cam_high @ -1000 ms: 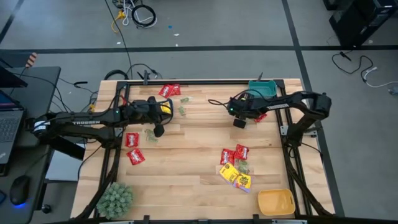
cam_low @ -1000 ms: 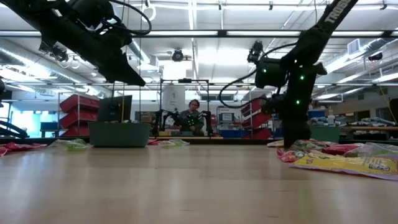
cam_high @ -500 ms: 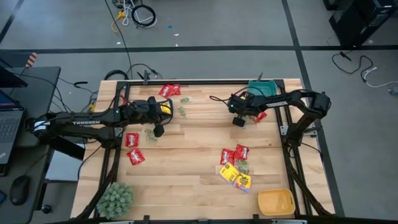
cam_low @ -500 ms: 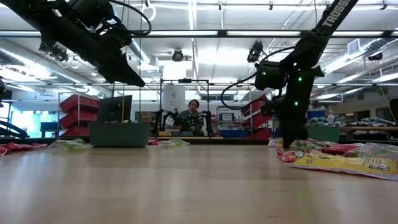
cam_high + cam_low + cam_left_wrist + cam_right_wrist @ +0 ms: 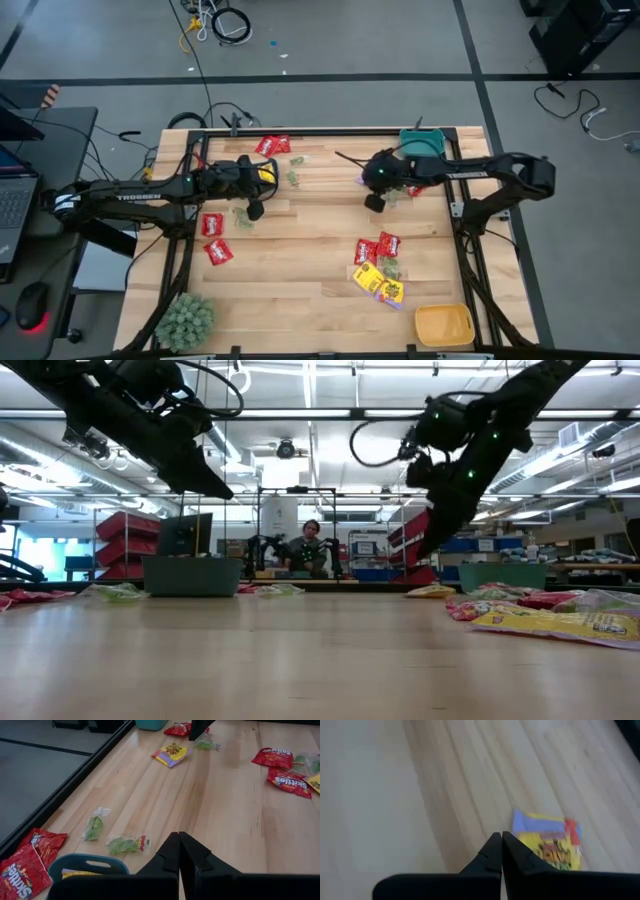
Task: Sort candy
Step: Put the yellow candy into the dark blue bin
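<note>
We are looking down on the tabletop (image 5: 300,270), going from left to right. At the lower left a fuzzy plant (image 5: 184,318) is sitting. Above it, red packets (image 5: 214,224) are lying loose at middle left, with a pale green packet (image 5: 243,222) just beside them. Our left end effector (image 5: 254,211) is hanging over that spot with its fingers pressed together and nothing between them. Close by its wrist we are seeing a small teal bin (image 5: 87,868) with a yellow packet inside, which looks like sorted candy. More red packets (image 5: 271,145) and green ones (image 5: 296,162) are lying along the upper edge.

Right of centre, our right end effector (image 5: 374,203) is hovering above the wood, fingers together and gripping nothing; its wrist view is showing one yellow packet (image 5: 548,841) lying on the boards beyond the fingertips. At the upper right a teal bin (image 5: 424,143) is standing, its contents too small to tell. At the lower right a mixed pile (image 5: 379,270) of red, yellow and green packets is waiting, and a yellow-orange bin (image 5: 443,325) is sitting in the corner, apparently with nothing in it.

We are judging the sort as barely begun: most candy is still lying loose.
</note>
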Motion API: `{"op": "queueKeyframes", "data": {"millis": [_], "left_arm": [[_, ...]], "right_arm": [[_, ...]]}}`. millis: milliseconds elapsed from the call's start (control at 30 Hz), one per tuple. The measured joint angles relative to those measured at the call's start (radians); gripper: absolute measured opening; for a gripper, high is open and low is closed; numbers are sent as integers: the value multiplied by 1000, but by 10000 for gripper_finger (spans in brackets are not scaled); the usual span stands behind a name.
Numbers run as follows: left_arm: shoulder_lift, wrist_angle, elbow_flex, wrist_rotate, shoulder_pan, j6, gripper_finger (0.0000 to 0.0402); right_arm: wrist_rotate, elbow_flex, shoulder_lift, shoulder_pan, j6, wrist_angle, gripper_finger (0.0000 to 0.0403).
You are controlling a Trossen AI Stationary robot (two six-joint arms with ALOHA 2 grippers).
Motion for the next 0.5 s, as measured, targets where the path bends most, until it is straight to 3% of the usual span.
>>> {"op": "queueKeyframes", "data": {"millis": [133, 233, 500], "left_arm": [[0, 0, 0, 0, -8, 0, 2], [0, 0, 0, 0, -21, 0, 2], [0, -1, 0, 0, -38, 0, 2]], "right_arm": [[13, 0, -19, 39, 41, 19, 1], [119, 0, -3, 65, 26, -19, 16], [268, 0, 147, 76, -46, -45, 128]]}}
